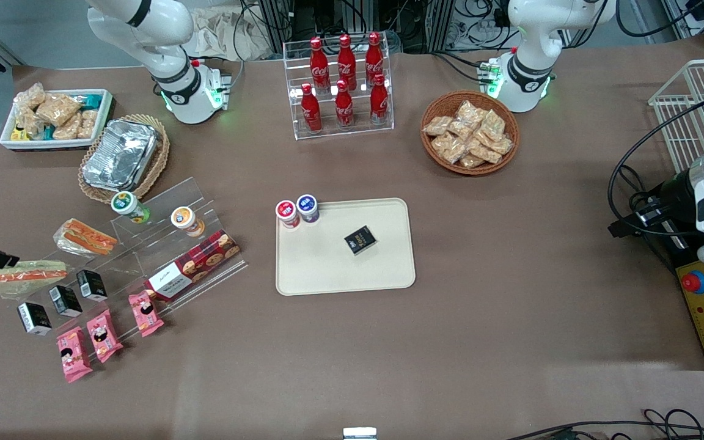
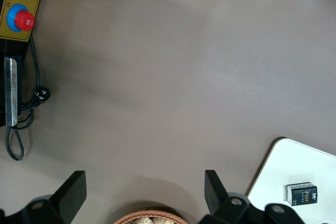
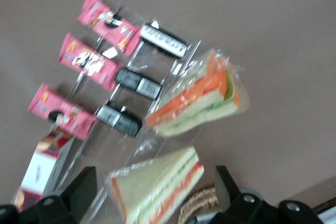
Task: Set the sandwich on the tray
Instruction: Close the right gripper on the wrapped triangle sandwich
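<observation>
Two wrapped sandwiches lie at the working arm's end of the worktop (image 1: 480, 318). The sandwich (image 1: 25, 275) for the task is the larger pale wedge with an orange and green cut edge. It sits close to the edge of the front frame, at the end of a clear stepped stand (image 1: 168, 241). I cannot tell whether it rests on the stand's lowest step or on the worktop beside it. It is well apart from the tray (image 1: 327, 272).

The smaller sandwich (image 1: 86, 237), with its orange-red top, lies just beside it, farther from the front camera. Three small black boxes (image 1: 65, 299) stand in a row nearer the camera than the task's sandwich. Three pink snack packets (image 1: 100, 335) lie nearer still. A cookie box (image 1: 193, 266) lies along the stand.

The gripper (image 3: 155, 172) hangs above this cluster, and the front frame shows it as a dark shape at the edge. Its jaws are spread wide and hold nothing.

The cream tray lies flat at mid-frame. It carries a black box (image 1: 360, 239) near its middle and two small capped tubs (image 1: 297, 211) at a corner away from the camera. A wicker basket holding a foil container (image 1: 121, 153) sits farther from the camera than the stand.
</observation>
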Motion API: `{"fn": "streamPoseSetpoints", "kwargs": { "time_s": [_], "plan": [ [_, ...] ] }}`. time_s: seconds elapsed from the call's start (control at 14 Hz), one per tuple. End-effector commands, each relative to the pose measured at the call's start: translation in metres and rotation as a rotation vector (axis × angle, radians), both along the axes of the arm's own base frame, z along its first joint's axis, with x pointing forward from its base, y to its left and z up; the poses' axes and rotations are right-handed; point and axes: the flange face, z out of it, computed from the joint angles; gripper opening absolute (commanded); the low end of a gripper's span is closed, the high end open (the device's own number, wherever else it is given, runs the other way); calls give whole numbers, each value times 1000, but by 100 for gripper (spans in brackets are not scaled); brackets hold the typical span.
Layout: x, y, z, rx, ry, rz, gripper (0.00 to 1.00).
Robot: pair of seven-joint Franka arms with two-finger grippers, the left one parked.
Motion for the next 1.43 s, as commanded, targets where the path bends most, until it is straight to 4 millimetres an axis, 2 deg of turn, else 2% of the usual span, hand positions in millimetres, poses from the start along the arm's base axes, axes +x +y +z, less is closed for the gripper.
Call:
{"fn": "streamPoseSetpoints", "kwargs": {
  "time_s": [0.0,0.07,0.21,0.43,0.79,1.21,1.36],
  "plan": [
    [9,-5,-21,-12,0,-121,100],
    [12,-5,-34,-16,18,-150,100],
    [11,-10,-43,-14,29,-177,99],
    [8,-39,-62,-20,33,-215,98],
    [9,-58,-82,-19,11,-244,98],
    [13,-60,-82,24,-33,-278,98],
    [6,-77,-82,28,-38,-307,97]
  ]
}}
